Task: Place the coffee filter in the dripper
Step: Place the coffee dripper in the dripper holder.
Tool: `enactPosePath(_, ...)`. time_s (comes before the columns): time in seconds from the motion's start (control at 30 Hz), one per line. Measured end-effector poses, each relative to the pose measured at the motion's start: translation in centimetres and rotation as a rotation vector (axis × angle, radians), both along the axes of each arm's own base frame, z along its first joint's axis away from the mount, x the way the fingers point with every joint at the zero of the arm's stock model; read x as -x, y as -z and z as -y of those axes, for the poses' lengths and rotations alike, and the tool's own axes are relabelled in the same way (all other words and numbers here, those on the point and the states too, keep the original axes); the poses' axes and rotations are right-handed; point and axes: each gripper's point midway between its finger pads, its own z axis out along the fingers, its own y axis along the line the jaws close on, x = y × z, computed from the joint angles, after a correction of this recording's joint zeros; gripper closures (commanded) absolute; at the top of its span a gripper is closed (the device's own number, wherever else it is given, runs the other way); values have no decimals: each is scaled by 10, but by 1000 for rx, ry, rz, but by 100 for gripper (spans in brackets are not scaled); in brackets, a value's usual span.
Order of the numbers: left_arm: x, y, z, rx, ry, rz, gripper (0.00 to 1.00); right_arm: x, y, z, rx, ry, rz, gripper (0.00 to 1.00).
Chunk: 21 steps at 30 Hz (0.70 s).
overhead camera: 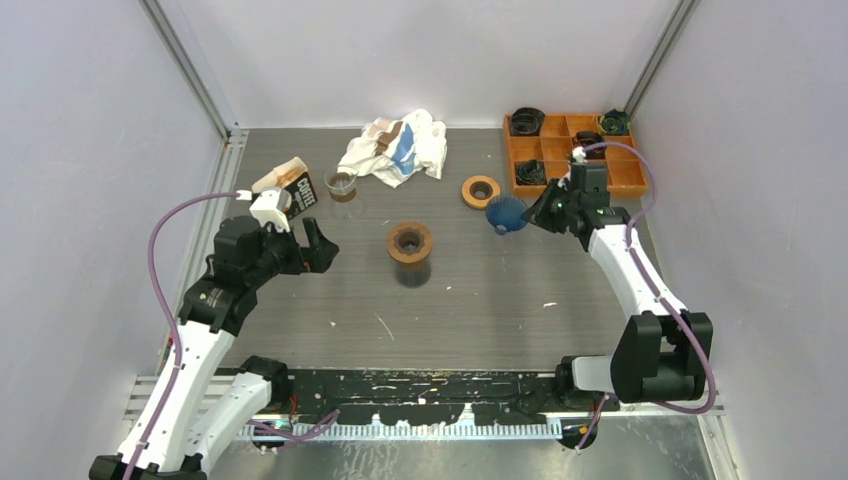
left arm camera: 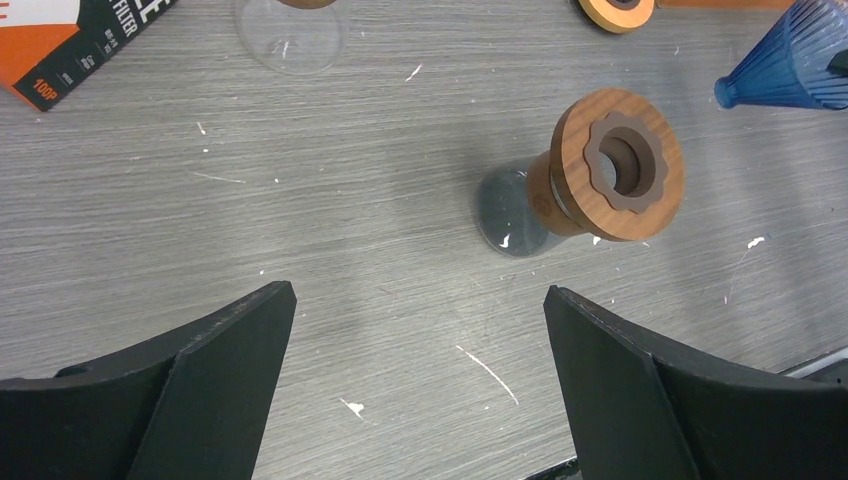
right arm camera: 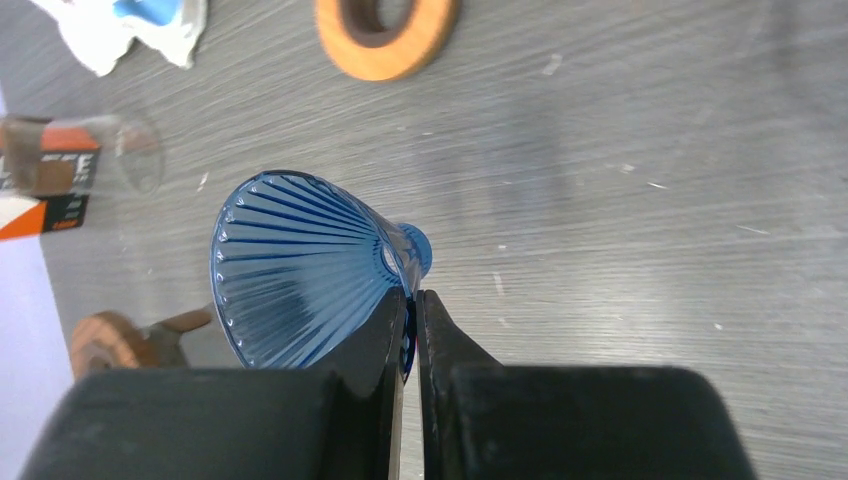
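My right gripper (overhead camera: 538, 212) (right arm camera: 410, 300) is shut on the wall of a blue ribbed cone dripper (overhead camera: 505, 214) (right arm camera: 300, 270) and holds it tilted above the table, right of centre. The dripper also shows in the left wrist view (left arm camera: 790, 65). A coffee filter box (overhead camera: 290, 185) (left arm camera: 60, 40), orange, white and black, lies at the back left. No loose filter paper shows. My left gripper (overhead camera: 320, 245) (left arm camera: 418, 293) is open and empty above bare table, left of a glass carafe with a wooden collar (overhead camera: 410, 243) (left arm camera: 615, 165).
A small glass cup (overhead camera: 342, 186) (left arm camera: 290, 35) stands beside the filter box. A wooden ring (overhead camera: 481, 191) (right arm camera: 385, 35) lies near the dripper. A crumpled cloth (overhead camera: 395, 145) lies at the back. An orange compartment tray (overhead camera: 575, 150) with dark parts sits at the back right.
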Motion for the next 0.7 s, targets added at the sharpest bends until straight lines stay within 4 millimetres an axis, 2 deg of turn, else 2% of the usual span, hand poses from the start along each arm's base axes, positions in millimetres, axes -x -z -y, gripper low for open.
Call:
enactPosePath(0.13,-1,2,0,-2,-1,-9,1,-5,-28,-29,-3,-82,53,99)
enactPosePath(0.27,-2,3,-1,-2,-6,-12,1,-4,-47,-52,-10,-146,85,99)
enactPosePath(0.57,-4,5,2,37,-26,-40,1,8,-94,-114,-50,-323,159,99)
enactPosePath(0.7,-5,0,11,108,-22,-57,1,17,-107,-147,-70,-413,176,99)
